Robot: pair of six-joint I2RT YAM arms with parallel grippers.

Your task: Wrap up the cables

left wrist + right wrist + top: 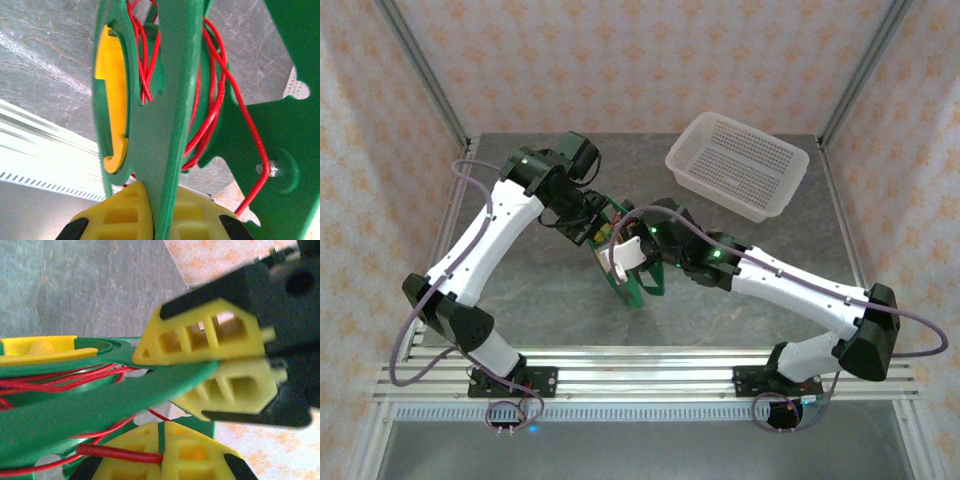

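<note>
Over the middle of the table both arms meet at a green cable reel (645,285). Thin red cable (202,115) is wound in loose turns round the reel's core, and one strand runs down past a bolt. My left gripper (162,191) is shut on the edge of the reel's green flange (172,100). In the right wrist view the left gripper (154,379) clamps that flange (100,405) from the right. My right gripper (161,426) sits just below, shut, with a red cable end (120,454) running into the seam between its fingers.
A white perforated basket (738,165) stands at the back right of the grey table (520,290). A yellow insert (112,90) sits in the reel's side. Metal frame posts rise at the back corners, and a rail runs along the near edge.
</note>
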